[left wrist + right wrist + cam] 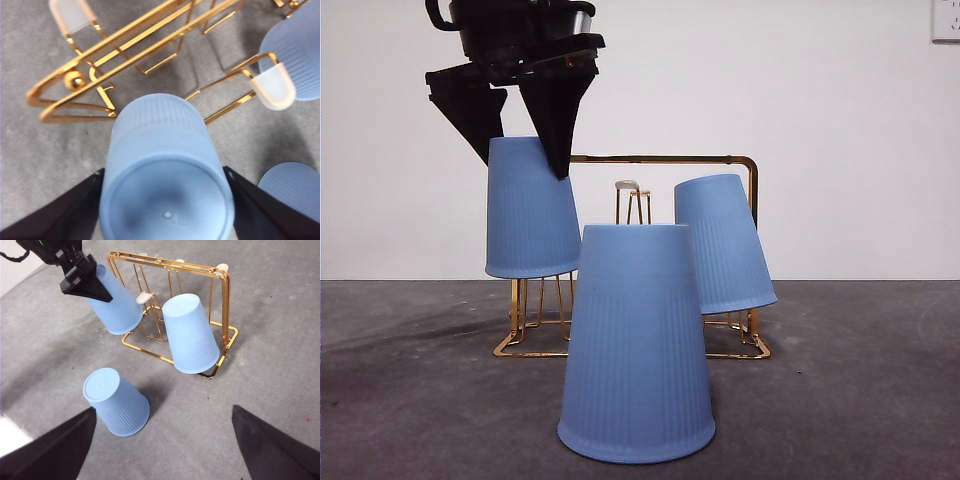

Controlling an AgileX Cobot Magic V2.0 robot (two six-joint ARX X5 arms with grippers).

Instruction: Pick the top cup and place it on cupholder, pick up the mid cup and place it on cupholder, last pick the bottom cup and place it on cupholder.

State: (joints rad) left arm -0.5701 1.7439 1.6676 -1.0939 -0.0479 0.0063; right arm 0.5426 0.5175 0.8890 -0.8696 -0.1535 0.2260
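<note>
Left tool [520,150]: opening around an inverted light blue ribbed cup [530,210], jaws on either side of its closed end, above the table [860,380] at one end of the cupholder [665,159]. Right tool [160,440]: jaws spread wide, holding nothing, high above the table, well apart from the cups.

Cupholder: gold wire rack, white-tipped prongs.

Second blue cup [722,243]: upside down, tilted, hung on a prong at the rack's other end.

Third blue cup [637,340]: upside down on the table, in front of the rack, apart from it.

Crack: cannot tell on any cup.
</note>
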